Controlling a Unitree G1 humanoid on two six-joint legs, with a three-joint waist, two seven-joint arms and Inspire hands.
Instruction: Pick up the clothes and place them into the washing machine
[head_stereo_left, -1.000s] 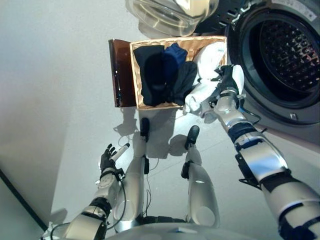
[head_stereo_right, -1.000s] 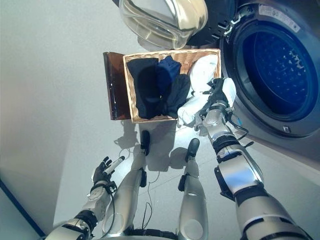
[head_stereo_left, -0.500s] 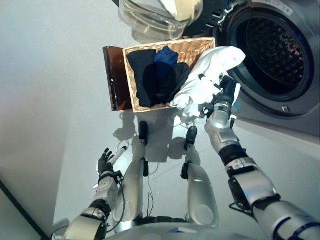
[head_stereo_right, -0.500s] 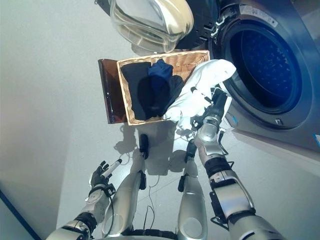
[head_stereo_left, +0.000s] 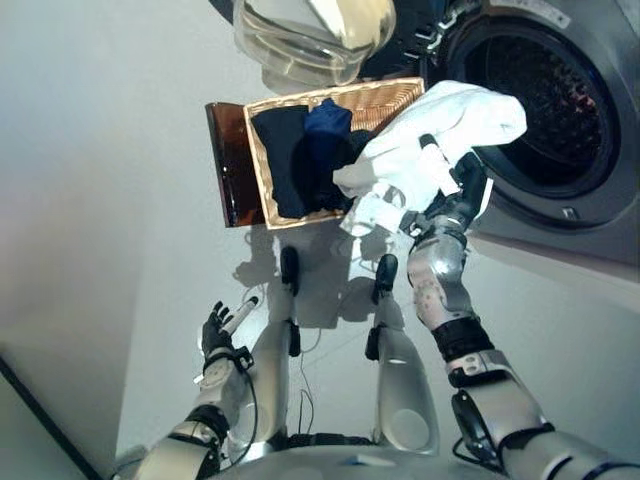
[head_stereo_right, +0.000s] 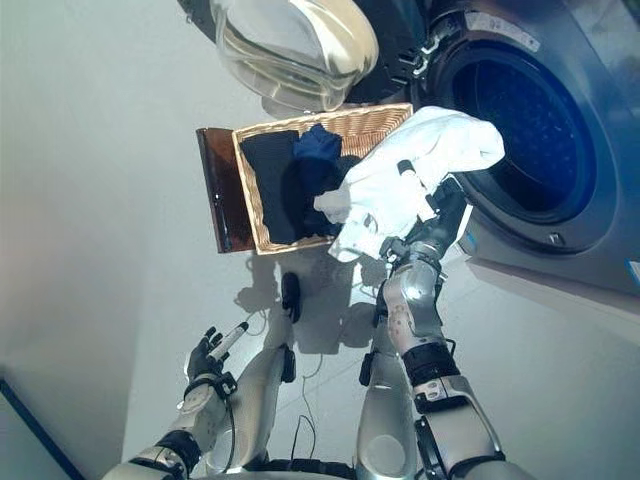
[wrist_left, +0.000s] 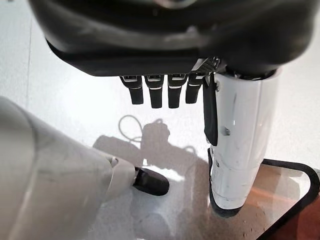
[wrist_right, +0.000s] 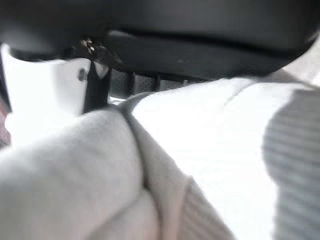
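My right hand (head_stereo_left: 455, 190) is shut on a white garment (head_stereo_left: 430, 150) and holds it up between the wicker basket (head_stereo_left: 385, 97) and the washing machine's open drum (head_stereo_left: 545, 110). The garment's far end hangs in front of the drum's rim. In the right wrist view the white cloth (wrist_right: 210, 165) bunches right under my fingers. Dark blue and black clothes (head_stereo_left: 300, 160) lie in the basket, which rests on a low dark brown box (head_stereo_left: 225, 165). My left hand (head_stereo_left: 220, 330) hangs low over the floor, open and empty, with straight fingers (wrist_left: 155, 90).
The machine's glass door (head_stereo_left: 310, 35) stands swung open above the basket's far side. The grey machine front (head_stereo_left: 600, 215) runs along the right. Pale floor (head_stereo_left: 120, 200) lies to the left of the basket.
My right hand has lifted the white garment out of the basket and carried it up and right toward the drum opening. The camera has shifted. The left hand stays low.
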